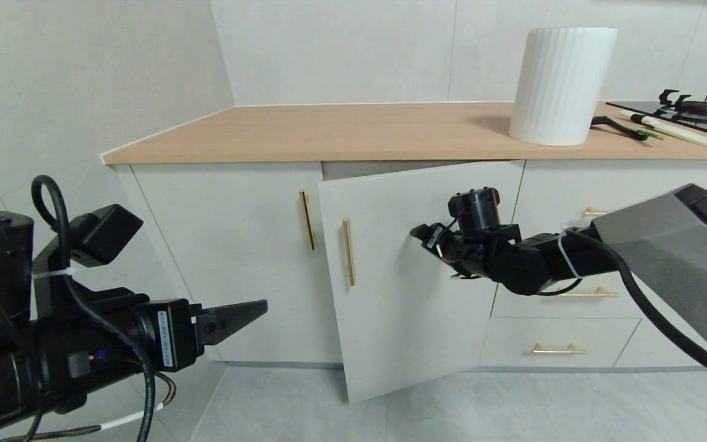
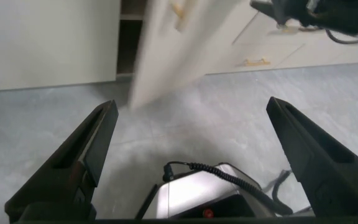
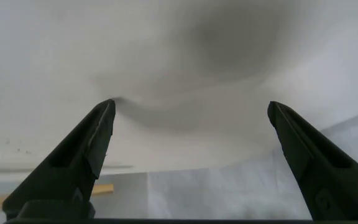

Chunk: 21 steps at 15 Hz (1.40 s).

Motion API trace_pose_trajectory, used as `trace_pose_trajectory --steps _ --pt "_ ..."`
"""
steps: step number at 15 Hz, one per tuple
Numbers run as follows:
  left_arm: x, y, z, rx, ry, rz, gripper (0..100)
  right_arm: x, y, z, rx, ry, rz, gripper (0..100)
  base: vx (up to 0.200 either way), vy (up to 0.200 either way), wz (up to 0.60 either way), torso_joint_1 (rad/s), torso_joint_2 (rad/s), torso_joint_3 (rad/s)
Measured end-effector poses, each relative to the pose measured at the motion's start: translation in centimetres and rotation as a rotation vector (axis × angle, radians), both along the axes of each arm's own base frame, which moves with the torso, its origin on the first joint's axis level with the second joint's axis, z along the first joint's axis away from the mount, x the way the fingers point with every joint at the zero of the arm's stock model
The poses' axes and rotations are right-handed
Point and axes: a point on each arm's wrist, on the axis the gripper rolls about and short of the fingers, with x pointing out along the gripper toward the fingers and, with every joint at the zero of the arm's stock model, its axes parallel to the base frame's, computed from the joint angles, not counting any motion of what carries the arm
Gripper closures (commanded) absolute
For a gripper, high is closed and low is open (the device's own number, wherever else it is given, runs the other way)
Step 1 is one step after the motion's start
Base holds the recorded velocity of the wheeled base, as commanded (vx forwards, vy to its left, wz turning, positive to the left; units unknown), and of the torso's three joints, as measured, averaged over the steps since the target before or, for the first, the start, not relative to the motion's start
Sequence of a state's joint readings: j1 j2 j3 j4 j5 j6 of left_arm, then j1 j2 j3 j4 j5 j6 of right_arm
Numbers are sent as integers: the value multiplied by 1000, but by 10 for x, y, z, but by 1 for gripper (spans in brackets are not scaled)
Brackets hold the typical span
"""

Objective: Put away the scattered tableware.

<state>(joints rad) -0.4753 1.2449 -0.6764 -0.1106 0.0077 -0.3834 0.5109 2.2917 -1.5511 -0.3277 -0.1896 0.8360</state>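
Note:
Scattered tableware lies on the wooden counter (image 1: 341,132) at the far right: a black-handled utensil (image 1: 620,126) and a long cream one (image 1: 672,130), beside a tall white ribbed container (image 1: 561,86). Below the counter, a cabinet door (image 1: 402,276) with a gold handle (image 1: 348,252) stands partly swung out. My right gripper (image 1: 421,236) is open just in front of the door's face (image 3: 179,56), its fingers spread wide (image 3: 190,106). My left gripper (image 1: 234,319) hangs low at the left, clear of the cabinets, open over the floor (image 2: 191,104).
A black hob (image 1: 703,110) sits at the counter's far right. To the right of the door are drawers with gold handles (image 1: 559,350). A closed cabinet door (image 1: 231,258) lies to the left. Grey tiled floor (image 1: 452,411) stretches in front.

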Motion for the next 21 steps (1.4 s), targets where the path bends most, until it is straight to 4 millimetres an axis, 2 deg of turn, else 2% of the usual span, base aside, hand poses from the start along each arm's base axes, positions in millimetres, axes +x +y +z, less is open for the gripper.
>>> trace_pose_trajectory --steps 3,10,21 --pt "0 0 0 1 1 0 0 19 7 -6 1 -42 -101 0 0 0 0 0 0 0" --pt "0 0 0 0 1 2 0 46 -2 -25 -15 -60 -211 0 0 0 0 0 0 0" --pt "0 0 0 0 1 1 0 62 -11 -36 -29 -68 -267 0 0 0 0 0 0 0"
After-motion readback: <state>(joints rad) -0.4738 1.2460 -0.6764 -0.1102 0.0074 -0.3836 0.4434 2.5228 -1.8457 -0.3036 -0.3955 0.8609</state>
